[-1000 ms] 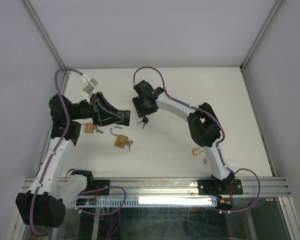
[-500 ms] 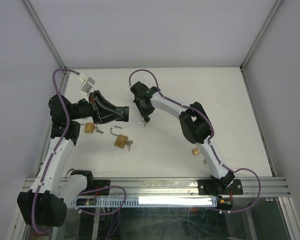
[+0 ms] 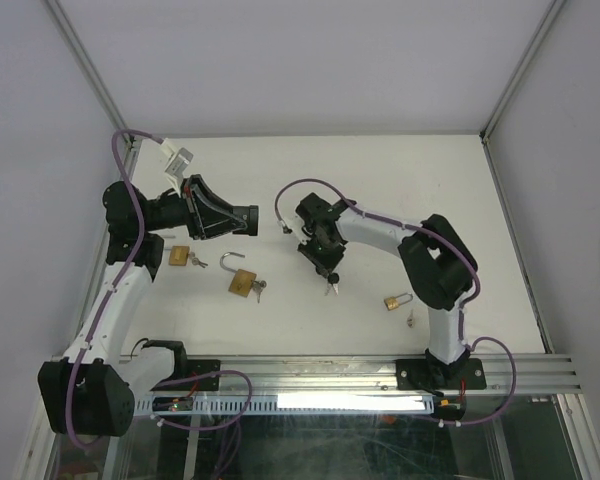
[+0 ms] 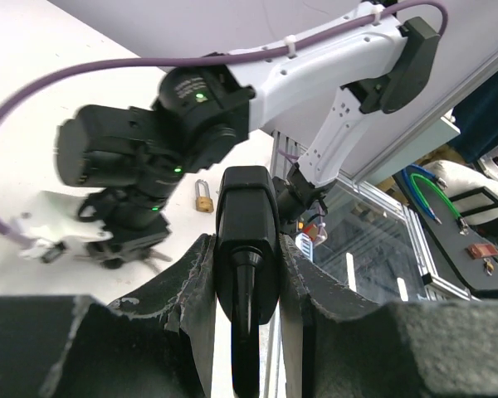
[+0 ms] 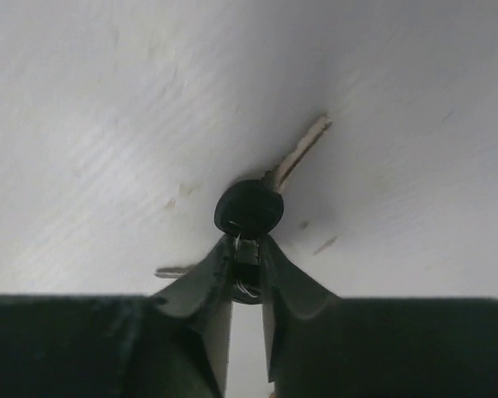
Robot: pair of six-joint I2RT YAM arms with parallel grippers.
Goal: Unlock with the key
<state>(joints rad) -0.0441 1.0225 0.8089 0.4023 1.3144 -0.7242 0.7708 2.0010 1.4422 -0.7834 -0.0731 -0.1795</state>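
My left gripper [image 3: 248, 222] hovers over the table's left side, shut on a black lock [image 4: 247, 232] whose body fills the gap between its fingers. My right gripper [image 3: 326, 268] is near the table's middle, pointing down, shut on a bunch of black-headed keys. One key [image 5: 249, 207] hangs just beyond its fingertips [image 5: 220, 265], silver blade [image 5: 305, 148] pointing away. That key [image 3: 332, 286] shows below the gripper in the top view. Whether it touches the table I cannot tell.
An open brass padlock [image 3: 241, 282] with keys lies between the arms. A second brass padlock [image 3: 179, 256] with keys sits under the left arm, and a third [image 3: 395, 300] near the right arm's base with a key [image 3: 410, 320] beside it.
My right gripper has closed on the black keys and carried them from beside the left gripper toward the near right. The left gripper has stayed at about the same height, still holding the black lock.
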